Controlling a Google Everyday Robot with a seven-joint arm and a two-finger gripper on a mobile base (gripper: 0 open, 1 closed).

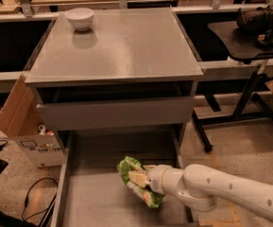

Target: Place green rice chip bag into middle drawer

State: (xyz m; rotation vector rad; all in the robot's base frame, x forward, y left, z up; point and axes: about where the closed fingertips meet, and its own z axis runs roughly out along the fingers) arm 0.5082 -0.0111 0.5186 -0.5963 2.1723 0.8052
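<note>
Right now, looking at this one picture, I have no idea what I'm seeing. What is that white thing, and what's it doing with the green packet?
This is a single camera looking down at a grey metal cabinet; where the camera is mounted is not known. The white jointed limb coming in from the lower right is a robot arm. At its tip is the gripper, a two-finger clamp, opening around the green rice chip bag. It is over the middle drawer, the pulled-out grey tray at the bottom. Above that, another drawer shows only its closed front. A white bowl sits on the cabinet top, near the back left corner. A cardboard box stands on the floor to the cabinet's left.
</note>
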